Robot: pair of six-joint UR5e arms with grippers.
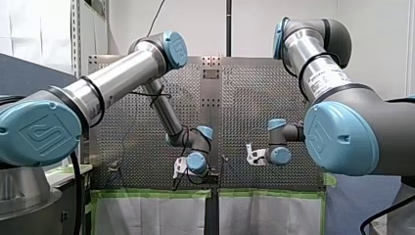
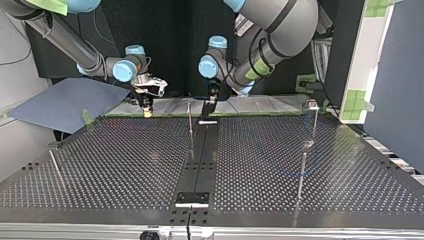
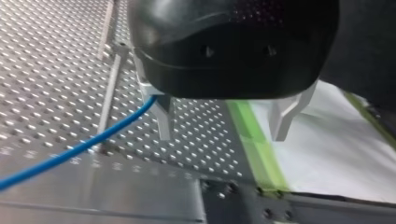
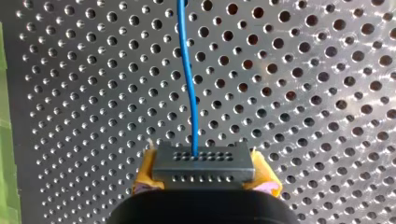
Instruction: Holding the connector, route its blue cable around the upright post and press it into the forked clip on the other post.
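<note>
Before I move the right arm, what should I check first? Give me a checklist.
1. Connector held in right gripper: ok, between the yellow pads.
2. Cable seated in connector: ok, it runs straight ahead.
3. Left gripper open and empty: ok.
4. Cable clear of left gripper: cannot tell; it passes close by one finger.
5. Cable round the post: cannot tell; the top view barely shows the cable.
</note>
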